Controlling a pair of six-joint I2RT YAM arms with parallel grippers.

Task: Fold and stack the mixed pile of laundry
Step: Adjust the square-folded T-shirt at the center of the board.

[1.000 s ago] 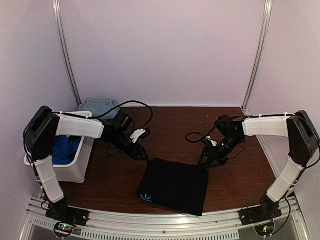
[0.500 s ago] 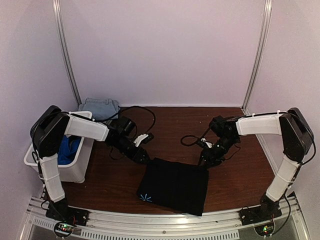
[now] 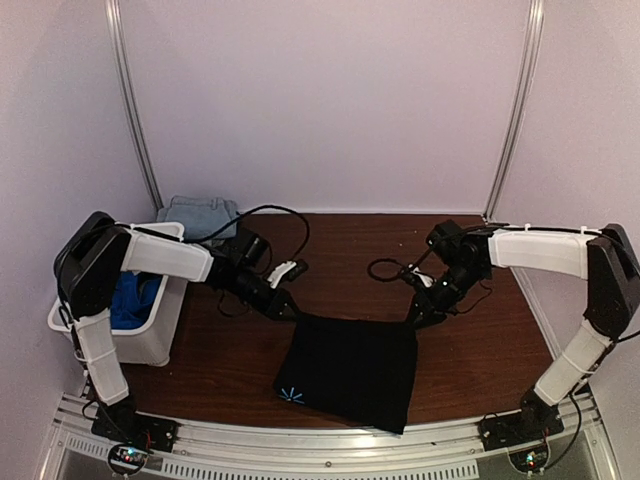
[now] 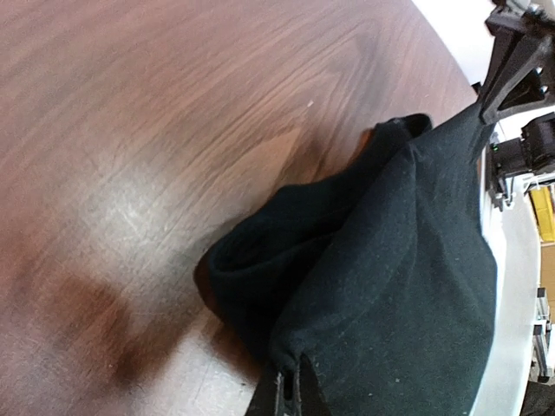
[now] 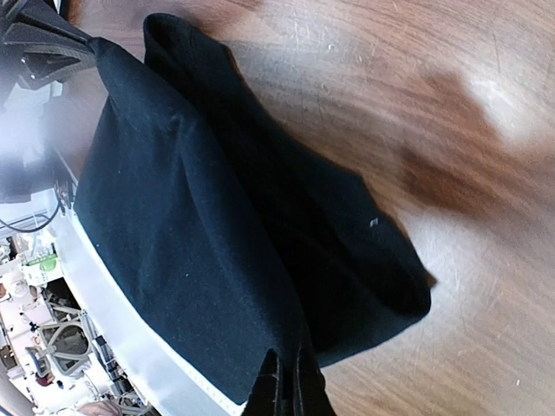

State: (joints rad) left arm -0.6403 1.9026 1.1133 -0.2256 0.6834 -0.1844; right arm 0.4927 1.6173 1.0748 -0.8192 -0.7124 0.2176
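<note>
A black cloth point(image 3: 348, 370) lies folded near the table's front edge, a small blue mark on its near left corner. My left gripper point(image 3: 284, 309) is shut on its far left corner, and the left wrist view shows the black cloth point(image 4: 408, 260) pinched and lifted off the wood at my left gripper point(image 4: 293, 381). My right gripper point(image 3: 414, 318) is shut on the far right corner; the black cloth point(image 5: 199, 234) rises in a fold from my right gripper point(image 5: 289, 373). Bright blue fabric point(image 3: 128, 298) fills the bin. A folded light-blue denim piece point(image 3: 198, 213) sits behind it.
A white plastic bin point(image 3: 150, 338) stands at the table's left side under my left arm. Black cables point(image 3: 385, 270) loop over the brown wooden table point(image 3: 340, 250) behind both grippers. Metal rails point(image 3: 300, 455) run along the near edge.
Both grippers have gone from open to shut on the black cloth's far corners. The far edge of the cloth now lifts slightly off the table.
</note>
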